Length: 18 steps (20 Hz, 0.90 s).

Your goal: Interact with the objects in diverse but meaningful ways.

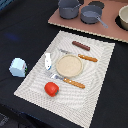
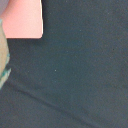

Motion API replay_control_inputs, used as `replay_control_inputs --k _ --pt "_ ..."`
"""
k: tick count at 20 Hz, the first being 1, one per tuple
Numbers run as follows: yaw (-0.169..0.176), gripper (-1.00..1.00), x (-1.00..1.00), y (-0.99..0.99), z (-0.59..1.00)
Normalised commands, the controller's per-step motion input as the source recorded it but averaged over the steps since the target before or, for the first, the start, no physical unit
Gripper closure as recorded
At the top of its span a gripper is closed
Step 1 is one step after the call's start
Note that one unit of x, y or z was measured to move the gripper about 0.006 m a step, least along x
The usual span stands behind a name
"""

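Surveying the layout: a pale placemat [image 1: 70, 67] lies on a dark table [image 1: 25, 30], with the round tan plate [image 1: 68, 64] at its middle.
Tomato: the red tomato [image 1: 51, 89] sits at about 7 o'clock from the plate, near the mat's edge; probably light, hard and smooth, so it may roll, best pinched across its middle.
Sausage: the brown sausage [image 1: 81, 46] lies at 1 o'clock; slim and stiff by the look, to be taken across its short width.
Bottle: the small white bottle-like piece [image 1: 48, 61] is at 9 o'clock, just beside the plate; likely light and easy to tip.
Cup: the pale blue-white cup [image 1: 18, 67] rests off the mat, further out at 9 o'clock.
Saucepan: the grey long-handled saucepan [image 1: 92, 15] stands on the pinkish board [image 1: 75, 24] at 12 o'clock.
In the way: an orange-handled knife [image 1: 70, 81] and fork [image 1: 85, 57] flank the plate.
Gripper: not seen in either view; its opening cannot be judged.
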Motion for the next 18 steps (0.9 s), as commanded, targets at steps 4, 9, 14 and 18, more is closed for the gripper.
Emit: replay_control_inputs --k 4,9,14,18 --pt "-0.034 -1.00 0.84 -0.74 -0.19" --pt "-0.026 -1.00 0.71 -0.52 -0.14" --pt "-0.038 -1.00 0.74 -0.65 -0.10" --pt "-0.044 -1.00 0.79 -0.75 -0.07"
